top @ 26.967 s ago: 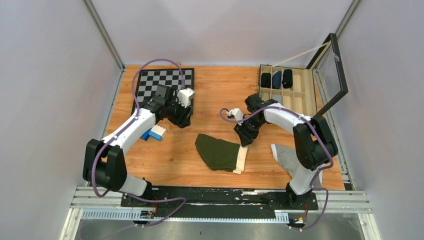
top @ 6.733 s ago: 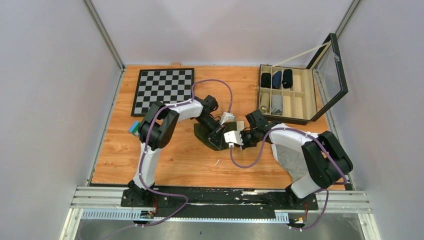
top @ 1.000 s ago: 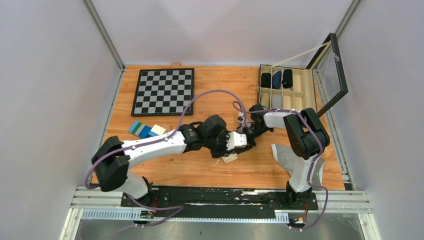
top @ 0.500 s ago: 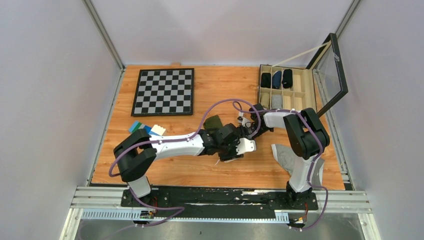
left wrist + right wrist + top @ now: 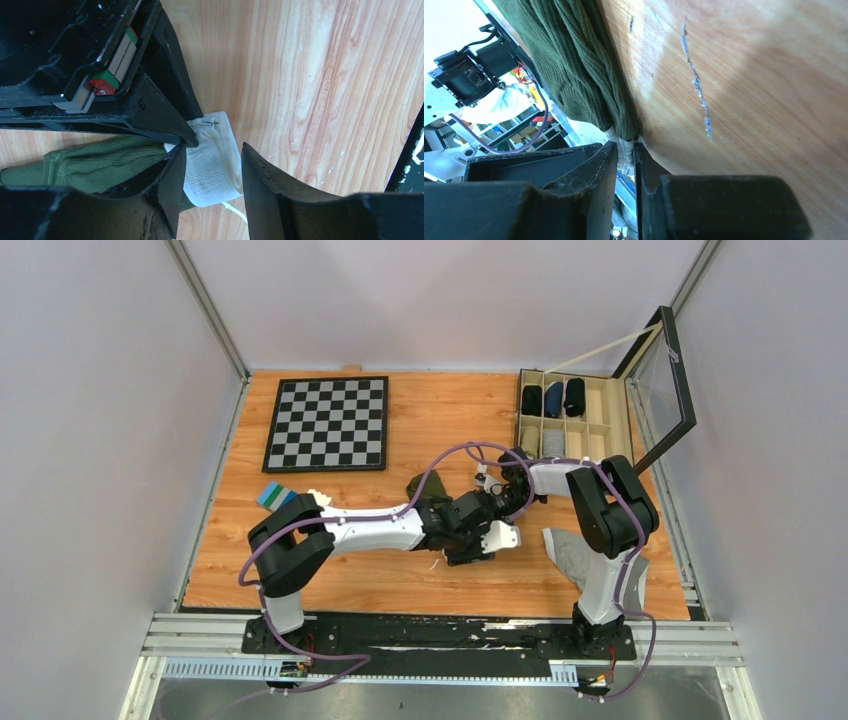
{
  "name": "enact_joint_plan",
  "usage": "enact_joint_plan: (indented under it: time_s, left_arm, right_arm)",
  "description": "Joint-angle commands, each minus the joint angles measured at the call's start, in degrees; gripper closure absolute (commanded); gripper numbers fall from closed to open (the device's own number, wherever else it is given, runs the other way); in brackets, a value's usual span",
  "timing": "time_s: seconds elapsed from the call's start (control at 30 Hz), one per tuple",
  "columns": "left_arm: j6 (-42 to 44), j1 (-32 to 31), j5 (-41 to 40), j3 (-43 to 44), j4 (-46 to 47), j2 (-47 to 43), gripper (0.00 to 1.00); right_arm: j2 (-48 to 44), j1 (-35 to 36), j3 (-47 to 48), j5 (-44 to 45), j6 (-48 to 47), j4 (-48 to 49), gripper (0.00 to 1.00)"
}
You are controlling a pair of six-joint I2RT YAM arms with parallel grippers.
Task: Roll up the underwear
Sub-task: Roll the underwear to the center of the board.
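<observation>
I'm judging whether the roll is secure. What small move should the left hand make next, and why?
Probably close the left hand on the white waistband: its jaws stand open astride that end of the green underwear, while only the right hand pinches the fabric edge, so the bundle could loosen.

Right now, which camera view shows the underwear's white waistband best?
Left wrist: the waistband shows most of its ribbed face. Right wrist shows only a sliver pinched between the right fingers; in the top view the arms hide it.
</observation>
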Motion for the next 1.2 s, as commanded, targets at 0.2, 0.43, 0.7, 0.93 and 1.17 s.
enact_joint_plan:
  time_s: [0.2,0.43,0.7,0.93,1.17]
  left_arm:
    - [-0.73,-0.99,-8.75,-0.66,2.43,2.07,0.44]
    - [3.3,-1.28,-8.54,-4.47,2.81,2.74,0.62]
    - [7.58,1.36,2.8,-4.57,-1.64,-0.76,0.87]
    - [12.35,8.58,26.36,1.6,-14.4,0.2,0.89]
    - [20.71,15.55,46.52,15.23,-37.33,10.47,0.9]
  right_arm:
    - [1.6,-0.14,0.49,2.77,-0.04,4.97,0.78]
    - [-0.19,-1.16,1.69,0.91,-0.04,3.65,0.57]
    - [-11.18,-18.19,8.31,-0.93,-11.04,-9.98,0.4]
    - [-14.43,-36.68,18.06,-11.87,-28.93,-25.66,0.42]
    - [-33.26,-37.63,8.54,-10.64,-55.18,-19.92,0.41]
